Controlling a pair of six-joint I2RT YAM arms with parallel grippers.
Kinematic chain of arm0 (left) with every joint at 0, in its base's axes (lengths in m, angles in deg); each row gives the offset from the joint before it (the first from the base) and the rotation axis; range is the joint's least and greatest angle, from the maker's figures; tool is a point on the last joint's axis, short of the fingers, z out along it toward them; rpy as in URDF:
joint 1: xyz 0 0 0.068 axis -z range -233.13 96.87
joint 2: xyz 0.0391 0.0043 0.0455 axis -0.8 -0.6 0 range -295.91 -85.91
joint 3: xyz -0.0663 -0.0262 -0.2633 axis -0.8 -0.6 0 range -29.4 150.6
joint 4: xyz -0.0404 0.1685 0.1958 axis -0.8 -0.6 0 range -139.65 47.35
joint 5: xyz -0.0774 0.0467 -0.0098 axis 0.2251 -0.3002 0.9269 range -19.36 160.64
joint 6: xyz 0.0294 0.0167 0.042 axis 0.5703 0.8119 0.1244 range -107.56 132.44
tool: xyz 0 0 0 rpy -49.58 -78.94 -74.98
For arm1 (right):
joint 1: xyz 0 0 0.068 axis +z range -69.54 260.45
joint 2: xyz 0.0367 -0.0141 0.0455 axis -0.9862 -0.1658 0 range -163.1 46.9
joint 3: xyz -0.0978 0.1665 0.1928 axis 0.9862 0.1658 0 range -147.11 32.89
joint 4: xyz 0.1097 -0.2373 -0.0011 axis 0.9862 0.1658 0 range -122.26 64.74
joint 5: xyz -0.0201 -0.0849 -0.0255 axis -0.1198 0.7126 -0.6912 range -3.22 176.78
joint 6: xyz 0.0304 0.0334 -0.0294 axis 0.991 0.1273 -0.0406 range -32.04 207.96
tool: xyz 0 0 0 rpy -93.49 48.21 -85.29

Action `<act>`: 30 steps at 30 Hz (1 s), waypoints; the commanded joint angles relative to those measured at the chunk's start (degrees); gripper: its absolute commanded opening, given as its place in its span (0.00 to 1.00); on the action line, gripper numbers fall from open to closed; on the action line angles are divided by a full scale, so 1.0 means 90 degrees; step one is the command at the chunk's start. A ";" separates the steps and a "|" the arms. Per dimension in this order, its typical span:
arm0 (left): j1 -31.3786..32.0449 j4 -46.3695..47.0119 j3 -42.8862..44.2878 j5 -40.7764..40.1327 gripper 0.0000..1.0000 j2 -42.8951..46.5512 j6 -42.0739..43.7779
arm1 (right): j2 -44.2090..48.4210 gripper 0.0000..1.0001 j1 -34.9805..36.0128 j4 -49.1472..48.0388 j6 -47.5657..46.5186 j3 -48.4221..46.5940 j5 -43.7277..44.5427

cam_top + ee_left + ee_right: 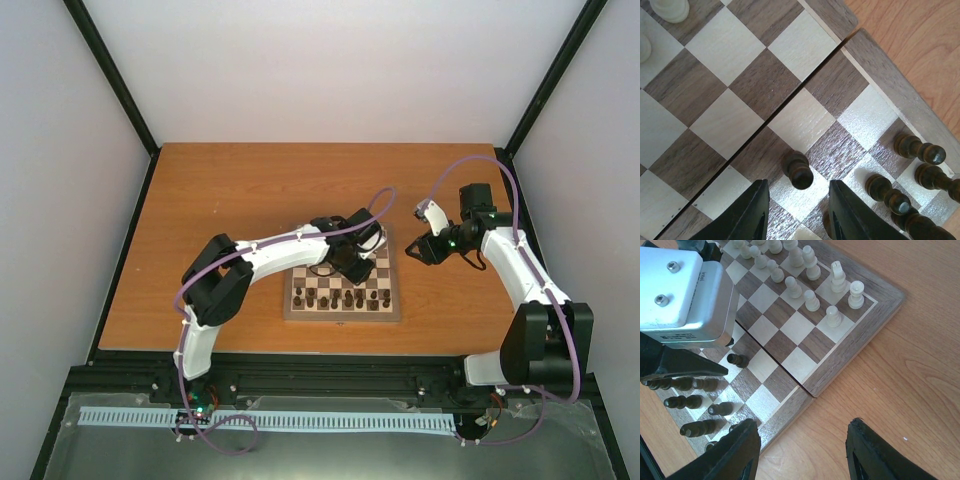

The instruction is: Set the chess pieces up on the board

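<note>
While the dark pieces (pixel 690 402) crowd the near rows of the board (pixel 851 340), one dark pawn (pixel 800 170) stands upright just ahead of them. Over it hangs the left claw (pixel 798 192), fingers apart on either side of the pawn's head — touching neither side, as far as I can tell. To do this step well, I'd keep the pawn centred, come straight down and close gently, clear of the neighbours to its right. The right claw (pixel 805 455) hovers half open and empty over the tabletop (pixel 920 390) just beside the board. Cream pieces (pixel 812 300) fill the far rows.
</note>
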 commanded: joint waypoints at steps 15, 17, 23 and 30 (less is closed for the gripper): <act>0.0068 0.0005 0.0549 -0.0036 0.21 -0.0366 -0.0052 | -0.0199 0.48 -0.0054 0.0064 -0.0154 0.0062 -0.0107; 0.0069 -0.0029 0.0560 -0.0063 0.19 -0.0372 -0.0061 | -0.0198 0.48 -0.0054 0.0064 -0.0161 0.0060 -0.0116; 0.0060 -0.0118 0.0513 -0.0230 0.11 -0.0122 -0.0059 | -0.0216 0.48 -0.0053 0.0073 -0.0174 0.0047 -0.0134; 0.0052 -0.0518 -0.0041 -0.0842 0.09 0.0685 0.0227 | -0.0242 0.48 -0.0052 0.0083 -0.0196 0.0050 -0.0177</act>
